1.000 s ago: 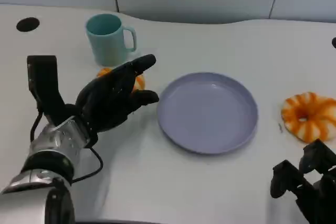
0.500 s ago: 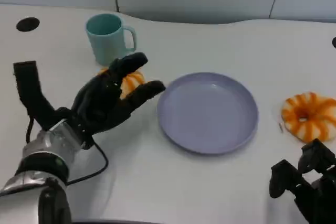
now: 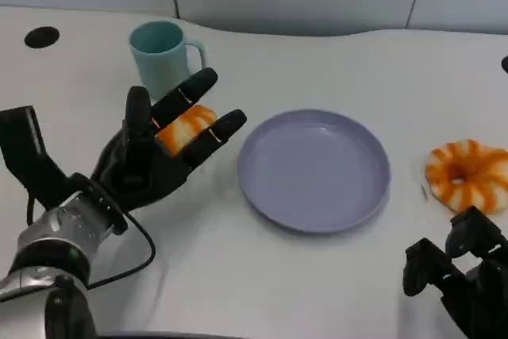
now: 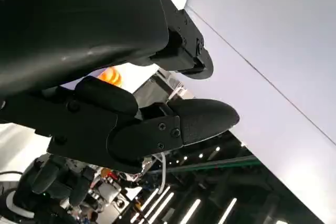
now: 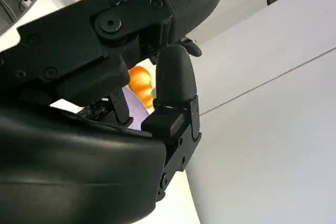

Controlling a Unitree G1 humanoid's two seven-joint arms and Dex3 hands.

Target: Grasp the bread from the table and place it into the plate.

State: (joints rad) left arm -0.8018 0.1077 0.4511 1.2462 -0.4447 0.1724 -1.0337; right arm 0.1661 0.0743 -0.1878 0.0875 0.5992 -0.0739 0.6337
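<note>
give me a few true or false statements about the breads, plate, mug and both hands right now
1. The plate has a bread on it. False: it holds nothing.
2. The left hand has no bread in its fingers. True.
3. The teal mug lies tipped on its side. False: it stands upright, behind the left hand.
4. A striped ring-shaped bread lies on the table to the right of the plate. True.
5. The right hand is holding the ring-shaped bread. False: it sits nearer the camera, apart from it.
</note>
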